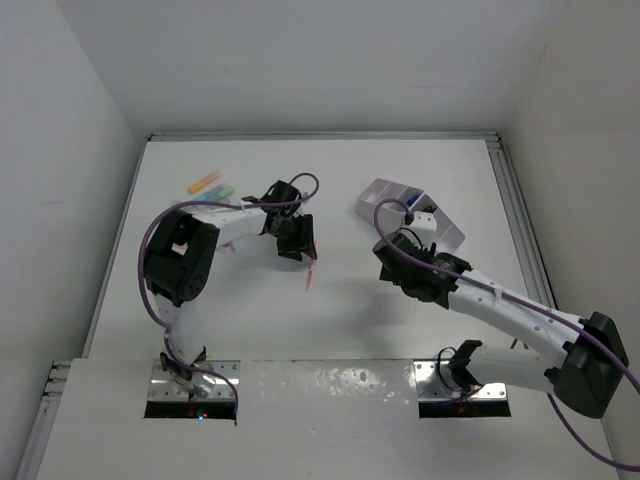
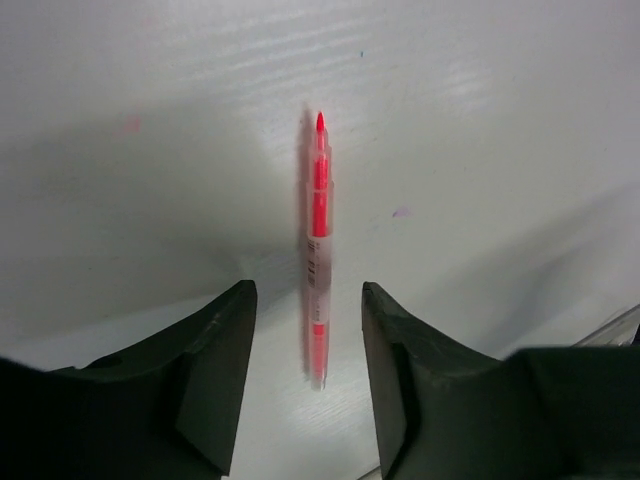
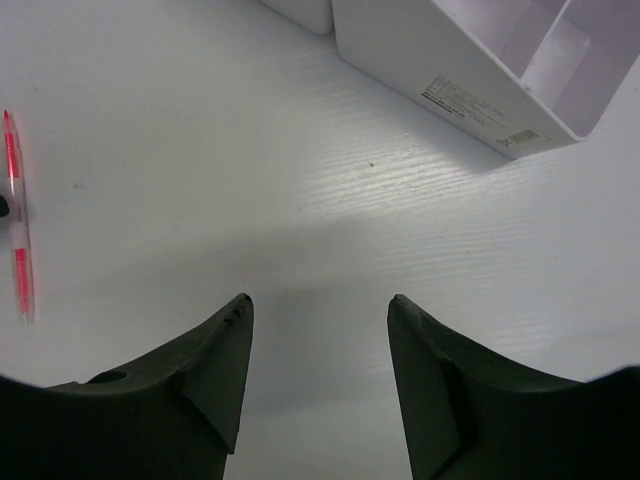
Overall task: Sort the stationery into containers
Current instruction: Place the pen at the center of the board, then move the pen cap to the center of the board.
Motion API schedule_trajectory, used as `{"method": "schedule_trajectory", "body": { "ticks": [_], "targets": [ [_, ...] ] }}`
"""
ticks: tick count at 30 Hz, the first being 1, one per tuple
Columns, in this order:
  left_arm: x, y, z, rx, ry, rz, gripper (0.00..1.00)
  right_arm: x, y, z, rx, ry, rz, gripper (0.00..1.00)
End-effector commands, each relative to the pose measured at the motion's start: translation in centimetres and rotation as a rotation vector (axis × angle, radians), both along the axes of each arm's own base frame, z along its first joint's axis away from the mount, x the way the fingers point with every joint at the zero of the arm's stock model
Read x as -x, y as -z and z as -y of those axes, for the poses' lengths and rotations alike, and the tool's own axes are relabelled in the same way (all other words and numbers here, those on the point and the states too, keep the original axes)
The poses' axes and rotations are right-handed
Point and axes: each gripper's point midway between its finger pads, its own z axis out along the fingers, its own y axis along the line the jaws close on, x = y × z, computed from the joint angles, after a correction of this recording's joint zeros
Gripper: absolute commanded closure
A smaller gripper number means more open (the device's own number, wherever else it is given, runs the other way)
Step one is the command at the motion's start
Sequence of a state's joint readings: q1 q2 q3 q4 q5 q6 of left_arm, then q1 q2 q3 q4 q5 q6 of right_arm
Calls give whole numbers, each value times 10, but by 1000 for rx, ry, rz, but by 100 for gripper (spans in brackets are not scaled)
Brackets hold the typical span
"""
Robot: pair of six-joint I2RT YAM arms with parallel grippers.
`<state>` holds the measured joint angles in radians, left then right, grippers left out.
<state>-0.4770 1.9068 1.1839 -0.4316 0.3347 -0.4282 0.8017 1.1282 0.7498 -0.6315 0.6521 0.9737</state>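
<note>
While the table [image 1: 250,320] holds the organiser [image 1: 385,190] at two o'clock, my right gripper [image 3: 320,310] hangs open and empty near it. My left gripper [image 2: 308,295] stands open astride the red pen [image 2: 319,210], tip toward twelve o'clock, touching neither finger.

We see the thin red pen [image 2: 318,250] lying flat on the white table [image 2: 500,120], its tip pointing away. Its near end sits between the left gripper's [image 2: 308,292] dark fingers [image 2: 215,360], which stand apart, clear of it.
</note>
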Motion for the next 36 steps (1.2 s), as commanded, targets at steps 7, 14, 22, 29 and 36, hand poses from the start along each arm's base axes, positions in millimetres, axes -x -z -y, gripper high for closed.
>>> {"method": "schedule_trajectory", "body": {
  "ticks": [7, 14, 22, 29, 36],
  "targets": [
    [-38, -89, -3, -5, 64, 256, 52, -13, -20, -13, 16, -94, 57, 44],
    [-5, -124, -103, -287, 625, 411, 52, -7, 3, -45, 4, -360, 4, 40],
    [116, -105, -255, -605, 1078, 247, 64, -5, 34, -69, -4, -493, -41, 40],
    [161, -87, -300, -710, 1182, 234, 51, 10, 63, -72, -50, -542, -51, 39],
    [157, -57, -295, -675, 1033, 222, 45, 21, 70, -64, -61, -572, -39, 38]
  ]
}}
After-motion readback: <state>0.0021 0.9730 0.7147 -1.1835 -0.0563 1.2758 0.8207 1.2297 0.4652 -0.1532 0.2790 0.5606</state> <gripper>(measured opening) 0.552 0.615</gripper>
